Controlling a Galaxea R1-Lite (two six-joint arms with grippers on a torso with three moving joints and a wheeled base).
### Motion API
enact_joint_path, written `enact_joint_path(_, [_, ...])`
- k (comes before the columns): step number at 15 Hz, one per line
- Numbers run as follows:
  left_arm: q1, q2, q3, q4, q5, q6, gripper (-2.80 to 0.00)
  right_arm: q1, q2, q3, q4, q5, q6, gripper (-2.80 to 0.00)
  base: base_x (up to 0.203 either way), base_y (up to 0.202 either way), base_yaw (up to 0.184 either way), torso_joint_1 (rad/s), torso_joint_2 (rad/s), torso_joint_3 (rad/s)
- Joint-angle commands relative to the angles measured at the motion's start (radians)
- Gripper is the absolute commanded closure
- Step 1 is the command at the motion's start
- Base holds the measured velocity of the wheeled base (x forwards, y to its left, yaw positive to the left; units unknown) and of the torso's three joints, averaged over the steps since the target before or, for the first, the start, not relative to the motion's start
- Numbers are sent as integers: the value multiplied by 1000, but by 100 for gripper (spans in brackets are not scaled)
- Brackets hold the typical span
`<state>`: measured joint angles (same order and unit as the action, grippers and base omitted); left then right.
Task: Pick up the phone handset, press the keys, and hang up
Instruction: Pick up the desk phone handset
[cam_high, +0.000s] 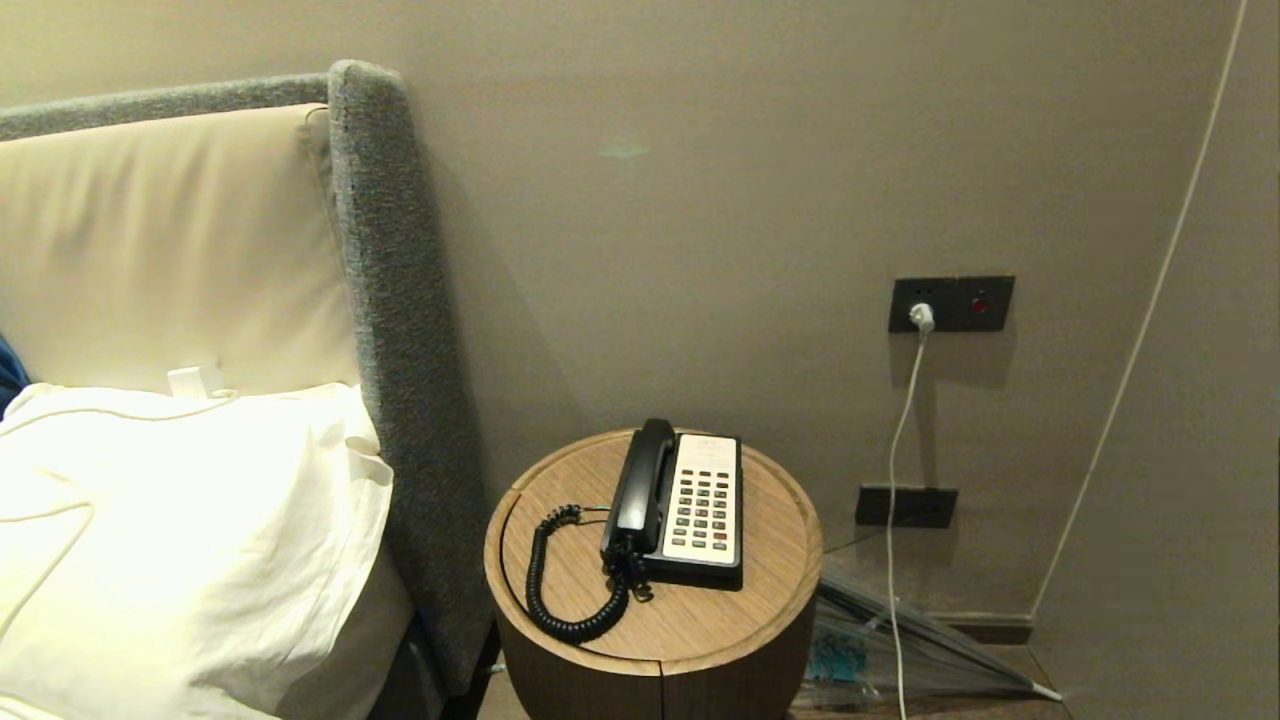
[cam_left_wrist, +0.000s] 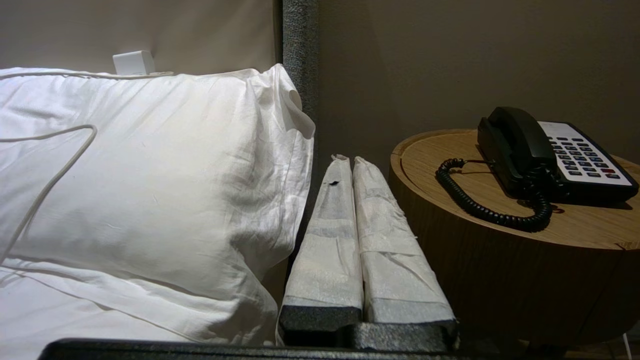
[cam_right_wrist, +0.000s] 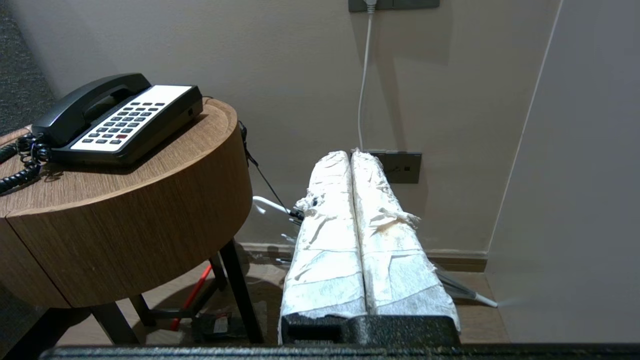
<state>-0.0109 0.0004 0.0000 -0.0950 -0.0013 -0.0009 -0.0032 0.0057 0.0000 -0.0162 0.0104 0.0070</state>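
On the left lies a white pillow (cam_high: 180, 520) against the grey headboard (cam_high: 400, 350). The left gripper (cam_left_wrist: 354, 159) is low beside the pillow, and its two wrapped fingers (cam_left_wrist: 327, 240) are pressed together with nothing between them. It is near the edge of the round table (cam_high: 700, 630) but does not touch it.

On the table stands the phone (cam_high: 705, 575). The handset (cam_high: 640, 485) rests in its cradle along the left side of the phone, and its coiled cord (cam_high: 560, 600) makes a loop on the wood to the left. Just beside the handset, on the right, are the keys (cam_high: 702, 510) in a cream plate, one of them red.

I judge the handset to be light, stiff and hard, with smooth plastic that may slip between the padded fingers. The thin middle bar between the two thick ends looks like the best place to take hold, and the ends would stop it from sliding out. The cord is soft and springy, so it may pull the handset back a little when it is lifted. The keys probably need only a light push.

More to the right, a white cable (cam_high: 900, 500) hangs from the wall socket (cam_high: 950, 303). The right gripper (cam_right_wrist: 351, 154) is on that side, also closed and empty.
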Motion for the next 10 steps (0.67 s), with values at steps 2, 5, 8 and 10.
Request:
enact_joint_path(2, [0, 0, 40, 6, 3, 13, 0, 0, 0, 6, -1, 0, 1, 0, 0, 0, 0, 0, 0, 0])
enact_joint_path(5, [0, -1, 37, 9, 7, 13, 0, 0, 0, 5, -1, 0, 0, 0, 0, 0, 0, 0, 0, 0])
enact_joint_path(8, [0, 49, -120, 51, -37, 5, 0, 0, 0, 6, -1, 0, 1, 0, 0, 0, 0, 0, 0, 0])
enact_joint_path(10, [0, 231, -319, 111, -89, 0, 0, 0, 0, 6, -1, 0, 1, 0, 0, 0, 0, 0, 0, 0])
